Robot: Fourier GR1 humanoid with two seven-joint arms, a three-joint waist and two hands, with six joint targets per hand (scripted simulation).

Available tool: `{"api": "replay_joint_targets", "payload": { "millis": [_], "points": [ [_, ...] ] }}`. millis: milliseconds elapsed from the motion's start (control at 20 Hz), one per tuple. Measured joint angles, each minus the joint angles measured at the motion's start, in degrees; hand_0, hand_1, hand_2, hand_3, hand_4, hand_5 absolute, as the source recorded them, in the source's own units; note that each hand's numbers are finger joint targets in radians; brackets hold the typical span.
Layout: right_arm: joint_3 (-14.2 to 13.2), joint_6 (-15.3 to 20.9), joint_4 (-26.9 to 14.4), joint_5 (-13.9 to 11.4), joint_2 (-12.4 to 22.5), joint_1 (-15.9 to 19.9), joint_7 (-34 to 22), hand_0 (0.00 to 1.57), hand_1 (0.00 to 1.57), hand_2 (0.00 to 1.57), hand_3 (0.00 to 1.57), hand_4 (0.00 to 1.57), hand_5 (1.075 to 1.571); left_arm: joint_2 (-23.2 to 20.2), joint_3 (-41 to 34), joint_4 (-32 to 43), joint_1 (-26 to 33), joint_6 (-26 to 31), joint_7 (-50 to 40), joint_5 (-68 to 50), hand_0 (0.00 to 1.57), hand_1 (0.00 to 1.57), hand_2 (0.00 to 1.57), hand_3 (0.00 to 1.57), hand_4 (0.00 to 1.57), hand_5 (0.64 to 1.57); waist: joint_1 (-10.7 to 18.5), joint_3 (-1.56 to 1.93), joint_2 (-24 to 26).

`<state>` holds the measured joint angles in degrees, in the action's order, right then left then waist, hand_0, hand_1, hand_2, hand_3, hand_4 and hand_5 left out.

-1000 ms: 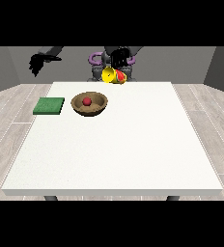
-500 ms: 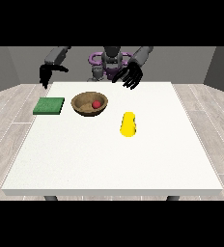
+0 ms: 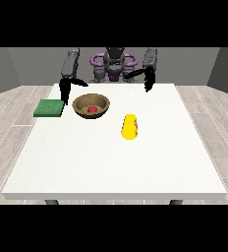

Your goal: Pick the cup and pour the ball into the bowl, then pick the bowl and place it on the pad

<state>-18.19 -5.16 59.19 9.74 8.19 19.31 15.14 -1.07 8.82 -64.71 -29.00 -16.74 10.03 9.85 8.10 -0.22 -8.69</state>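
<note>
Two hands: both hang above the table's far edge, holding nothing.
Hand at the view's left (image 3: 65, 92): fingers straight, pointing down, between the pad and the bowl.
Hand at the view's right (image 3: 148, 81): fingers straight, pointing down, well apart from the cup.
Bowl (image 3: 91, 106): brown, upright, towards the table's (image 3: 111, 167) far left corner, just beside the pad.
Ball (image 3: 92, 109): red, inside the bowl.
Cup (image 3: 129, 126): yellow, lying on its side near the table's middle.
Pad (image 3: 49, 108): green, flat at the left edge.

yellow cup (image 3: 129, 126) lies tipped over, well clear of both hands; red ball (image 3: 92, 109) sits in the wooden bowl (image 3: 91, 106), green pad (image 3: 49, 108) just under the hand at the view's left (image 3: 64, 92).
</note>
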Motion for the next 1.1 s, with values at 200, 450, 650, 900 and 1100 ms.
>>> {"api": "replay_joint_targets", "payload": {
  "millis": [200,450,650,900,1100],
  "points": [
    [-1.7,1.7,-5.2,0.7,0.5,3.6,2.5,0.00,0.00,0.00,0.00,0.26,1.567,-1.6,-1.2,-2.7,2.5,4.3,3.7,-2.6,0.00,0.00,0.00,0.00,0.00,1.565,1.5,0.17,-1.5],
    [-1.8,2.5,-12.7,0.4,0.6,6.3,6.5,0.00,0.00,0.00,0.00,0.19,1.563,-3.9,-3.4,-6.1,3.5,7.9,2.6,-4.5,0.00,0.00,0.00,0.00,0.00,1.566,1.6,0.22,-1.6],
    [-1.8,1.2,-17.9,0.5,1.9,8.0,9.5,0.00,0.00,0.00,0.00,0.12,1.563,-5.5,-5.1,-8.0,3.9,9.5,2.4,-5.0,0.00,0.00,0.00,0.00,0.00,1.566,0.9,0.25,-2.5],
    [-2.5,1.4,-23.7,0.8,2.8,11.6,12.9,0.00,0.00,0.00,0.00,0.06,1.562,-6.0,-5.6,-11.1,3.5,10.6,1.0,-4.9,0.00,0.00,0.00,0.00,0.00,1.565,1.5,0.26,-4.7],
    [-3.4,2.5,-26.3,2.1,2.2,12.8,13.4,0.78,0.78,0.39,0.00,0.44,1.533,-6.3,-5.8,-12.7,4.7,11.4,0.9,-4.8,0.00,0.00,0.00,0.00,0.00,1.569,1.9,-0.16,-4.5]
  ]
}}
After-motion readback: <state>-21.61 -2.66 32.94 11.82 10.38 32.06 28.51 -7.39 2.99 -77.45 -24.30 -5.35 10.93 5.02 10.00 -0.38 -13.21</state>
